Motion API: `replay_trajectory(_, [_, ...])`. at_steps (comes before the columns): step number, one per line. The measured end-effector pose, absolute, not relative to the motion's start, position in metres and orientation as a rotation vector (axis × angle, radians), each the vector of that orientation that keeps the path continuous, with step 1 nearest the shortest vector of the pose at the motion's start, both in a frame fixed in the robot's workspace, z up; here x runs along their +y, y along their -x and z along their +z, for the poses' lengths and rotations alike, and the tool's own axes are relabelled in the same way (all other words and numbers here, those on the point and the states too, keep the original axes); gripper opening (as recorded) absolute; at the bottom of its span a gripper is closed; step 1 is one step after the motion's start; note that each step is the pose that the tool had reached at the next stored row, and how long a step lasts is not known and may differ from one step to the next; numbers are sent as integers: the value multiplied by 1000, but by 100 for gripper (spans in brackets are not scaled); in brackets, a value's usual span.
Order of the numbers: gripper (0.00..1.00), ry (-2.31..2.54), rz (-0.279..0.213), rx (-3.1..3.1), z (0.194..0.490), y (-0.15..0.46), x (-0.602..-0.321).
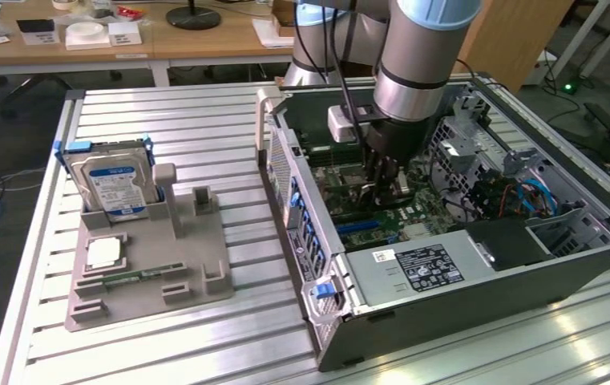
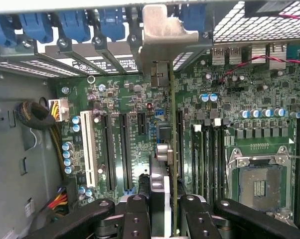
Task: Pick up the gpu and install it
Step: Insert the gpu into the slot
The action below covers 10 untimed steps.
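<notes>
1. Exterior view, top centre: arm (image 1: 422,48) cut off by the frame edge.
2. Wrist view: gpu (image 2: 161,184) edge-on between gripper (image 2: 162,209) fingers (image 2: 137,214); both faces hidden.
3. Exterior view, centre: gripper tips down inside case (image 1: 476,309), masking the gpu.
4. Labels on drive (image 1: 112,180), left, and supply (image 1: 422,269), lower centre: print too small to read.

On the ribbed aluminium surface (image 1: 176,120) we see the open black computer case (image 1: 444,281) at the exterior view's right, the grey plastic fixture (image 1: 144,273) left of it, a silver hard drive (image 1: 112,184) standing in that. Inside the case the black tool (image 1: 383,188) clamps the green-and-black gpu card (image 2: 165,149).
</notes>
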State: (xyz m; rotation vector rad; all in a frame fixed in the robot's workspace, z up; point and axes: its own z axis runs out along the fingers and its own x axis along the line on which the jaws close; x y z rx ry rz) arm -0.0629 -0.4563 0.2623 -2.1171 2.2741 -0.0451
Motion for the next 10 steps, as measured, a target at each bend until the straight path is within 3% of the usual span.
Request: replay_trajectory(10, [28, 2111, -31, 2268, 259, 64, -456])
